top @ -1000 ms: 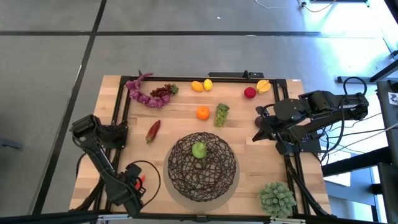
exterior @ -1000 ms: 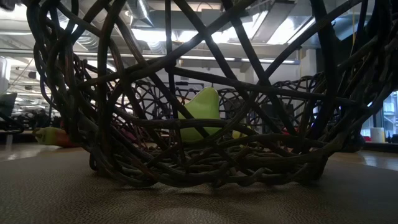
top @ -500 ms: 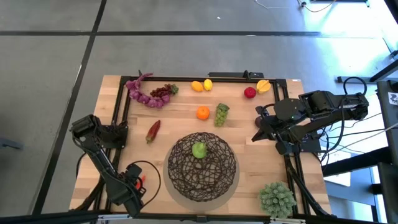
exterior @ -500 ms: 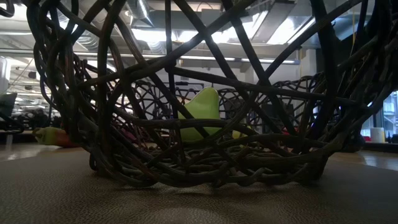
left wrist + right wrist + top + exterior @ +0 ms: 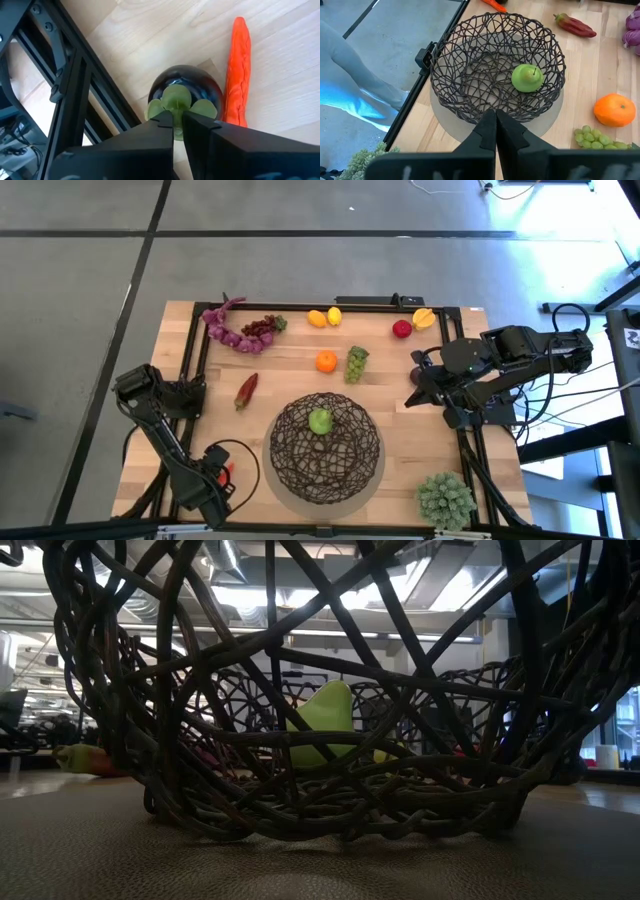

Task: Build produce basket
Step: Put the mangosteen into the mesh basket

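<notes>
Basket [image 5: 325,445] mesh half-hides pear [image 5: 320,421]; left claw [image 5: 172,131] clenched on eggplant [image 5: 186,92] stem; right claw [image 5: 495,121] clenched empty.

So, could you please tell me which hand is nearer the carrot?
Left. The left hand is closed on the eggplant's green top, right beside the carrot; the right hand waits across the table beyond the basket.

The basket [image 5: 325,448] is dark brown woven wire holding a green pear [image 5: 320,421]. On the pale wood surface [image 5: 290,375] lie an orange [image 5: 326,361], green grapes [image 5: 356,363], a red pepper [image 5: 246,389] and yellow lemons [image 5: 325,317].
</notes>
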### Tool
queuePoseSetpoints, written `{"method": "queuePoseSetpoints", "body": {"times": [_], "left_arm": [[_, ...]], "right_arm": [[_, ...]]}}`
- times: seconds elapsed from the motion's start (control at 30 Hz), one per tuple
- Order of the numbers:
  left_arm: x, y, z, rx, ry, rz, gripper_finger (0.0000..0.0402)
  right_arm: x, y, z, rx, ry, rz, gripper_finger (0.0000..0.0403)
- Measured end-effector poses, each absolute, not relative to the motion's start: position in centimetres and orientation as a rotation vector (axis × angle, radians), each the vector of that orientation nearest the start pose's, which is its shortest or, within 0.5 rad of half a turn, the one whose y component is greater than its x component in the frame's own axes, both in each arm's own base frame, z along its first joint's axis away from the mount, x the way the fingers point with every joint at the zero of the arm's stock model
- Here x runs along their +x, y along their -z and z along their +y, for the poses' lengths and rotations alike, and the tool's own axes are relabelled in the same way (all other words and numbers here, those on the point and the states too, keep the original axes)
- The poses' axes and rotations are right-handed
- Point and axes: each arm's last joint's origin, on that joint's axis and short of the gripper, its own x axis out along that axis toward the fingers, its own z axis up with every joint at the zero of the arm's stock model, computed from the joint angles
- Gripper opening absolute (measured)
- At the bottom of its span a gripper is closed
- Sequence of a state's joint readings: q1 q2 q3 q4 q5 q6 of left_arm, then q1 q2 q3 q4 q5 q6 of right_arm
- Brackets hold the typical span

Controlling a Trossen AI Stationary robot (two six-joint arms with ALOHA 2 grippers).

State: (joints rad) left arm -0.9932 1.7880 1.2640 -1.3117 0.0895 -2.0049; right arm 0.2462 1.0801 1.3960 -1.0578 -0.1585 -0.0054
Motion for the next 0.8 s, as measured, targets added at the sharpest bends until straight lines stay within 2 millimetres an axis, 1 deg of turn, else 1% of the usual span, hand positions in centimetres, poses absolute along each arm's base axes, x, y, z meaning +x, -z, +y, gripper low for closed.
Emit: {"method": "queuePoseSetpoints", "body": {"times": [0.1, 0.23, 0.33, 0.43, 0.57, 0.67, 0.73, 0.8], "left_arm": [[15.8, -20.1, -24.7, -0.607, -1.001, 1.521, 0.0004], [15.7, -21.7, -24.0, -0.66, -0.965, 1.519, 0.0002], [15.8, -23.4, -22.9, -0.71, -0.908, 1.499, 0.0002], [16.3, -25.4, -21.6, -0.727, -0.84, 1.462, 0.0002], [17.8, -28.8, -19.4, -0.688, -0.771, 1.36, 0.0001], [19.1, -31.5, -17.7, -0.627, -0.726, 1.34, 0.0001], [20.3, -33.0, -16.6, -0.596, -0.668, 1.333, 0.0001], [21.8, -34.1, -15.7, -0.566, -0.601, 1.311, 0.0001]], "right_arm": [[17.4, -40.4, 4.8, -0.041, -0.384, 0.745, 0.0], [17.4, -40.4, 4.8, -0.048, -0.371, 0.744, 0.0], [17.4, -40.4, 4.8, -0.06, -0.374, 0.742, 0.0], [17.5, -40.4, 4.8, -0.08, -0.369, 0.738, 0.0], [17.5, -40.4, 4.6, -0.097, -0.331, 0.737, 0.0], [17.5, -40.4, 4.6, -0.1, -0.316, 0.737, 0.0], [17.5, -40.4, 4.6, -0.101, -0.314, 0.737, 0.0], [17.5, -40.4, 4.6, -0.106, -0.301, 0.737, 0.0]]}}
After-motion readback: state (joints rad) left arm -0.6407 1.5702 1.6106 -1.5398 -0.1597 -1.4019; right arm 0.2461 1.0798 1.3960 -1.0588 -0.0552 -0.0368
